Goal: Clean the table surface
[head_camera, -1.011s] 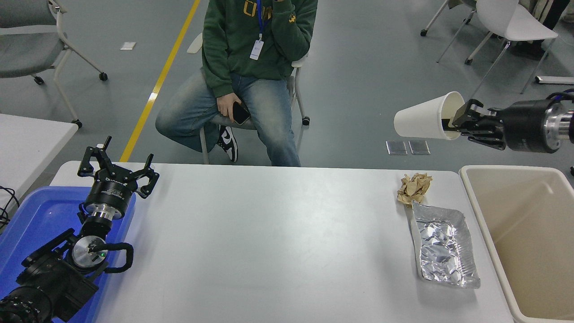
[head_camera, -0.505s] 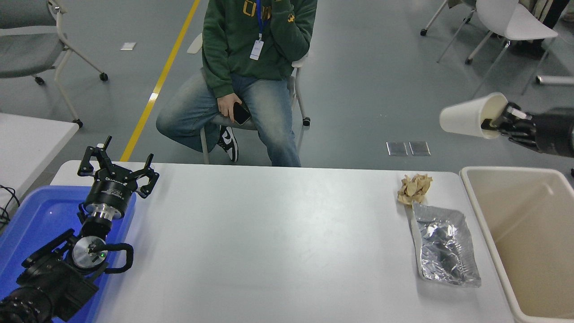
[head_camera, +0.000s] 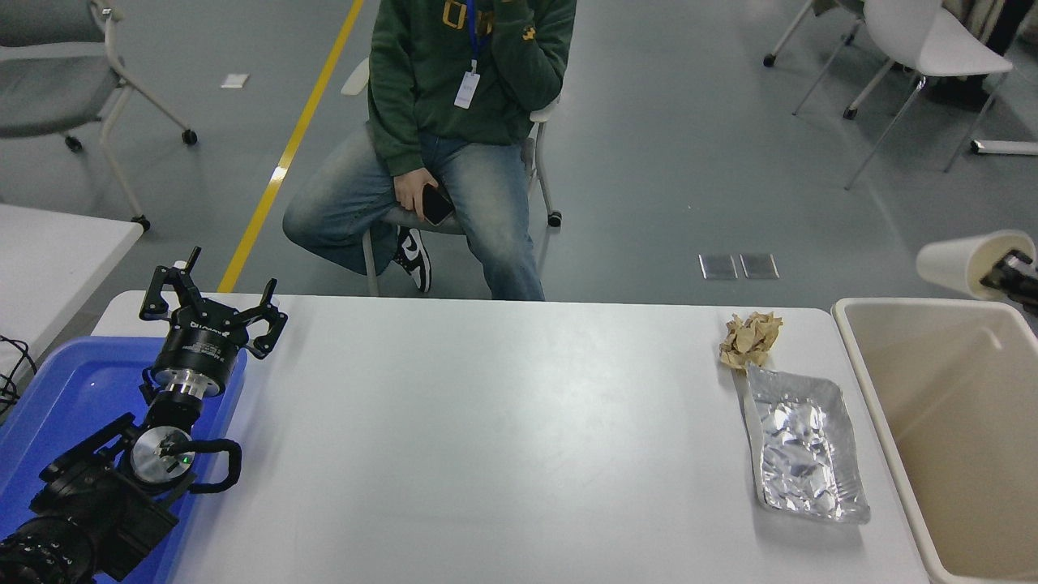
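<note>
While our left arm sits parked at the lower left over a blue tray [head_camera: 49,389], its left gripper [head_camera: 212,304] spreads its fingers wide and holds nothing. Our right gripper [head_camera: 1014,274] enters at the far right edge, mostly cut off, and is clamped on the rim of a white paper cup [head_camera: 957,261]. The cup lies on its side in the air, just above the far rim of a beige bin [head_camera: 880,422] that stands at the table's right end. The table surface [head_camera: 486,430] fills the middle of our view, wide and white. Near its right end lies a crumpled brown paper [head_camera: 750,337], and touching it on the near side is an empty foil tray [head_camera: 803,450]. A person [head_camera: 454,122] sits on a chair beyond the far edge, a phone in one hand.
</note>
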